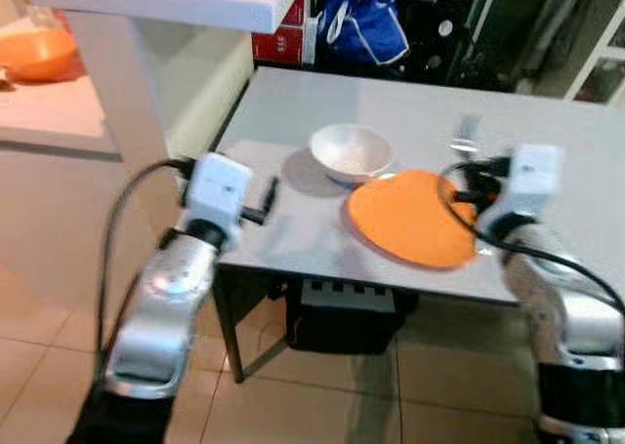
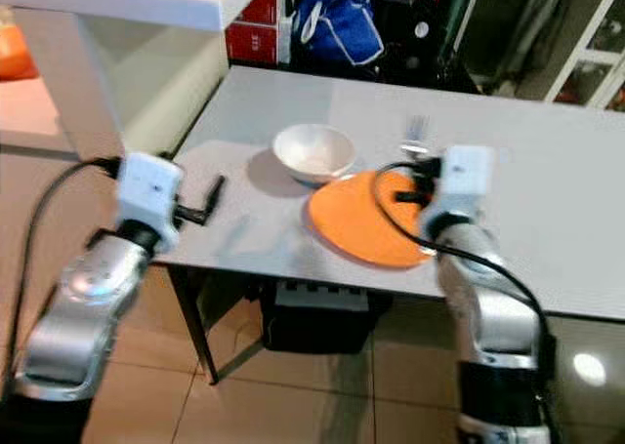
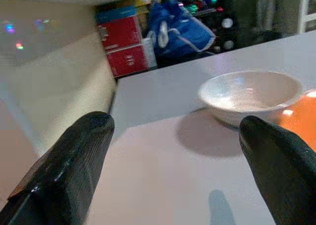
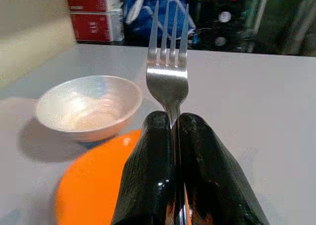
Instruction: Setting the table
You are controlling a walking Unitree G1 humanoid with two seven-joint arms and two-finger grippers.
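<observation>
A white bowl (image 1: 352,151) stands on the grey table (image 1: 293,102), with an orange plate (image 1: 415,218) just in front of it toward the table's front edge. My right gripper (image 4: 177,131) is shut on the handle of a silver fork (image 4: 168,62), which it holds upright with the tines pointing away. It hovers over the plate's right rim, where the fork (image 1: 467,132) shows above the wrist. My left gripper (image 3: 175,123) is open and holds nothing. It hangs low over the table's front left corner, left of the bowl (image 3: 249,96).
A white counter (image 1: 166,0) rises at the left, with an orange bowl (image 1: 39,54) on a lower surface behind it. A blue bag (image 1: 366,20) and red boxes (image 1: 278,34) lie beyond the table. Under the table sits a black box (image 1: 342,317) on the tiled floor.
</observation>
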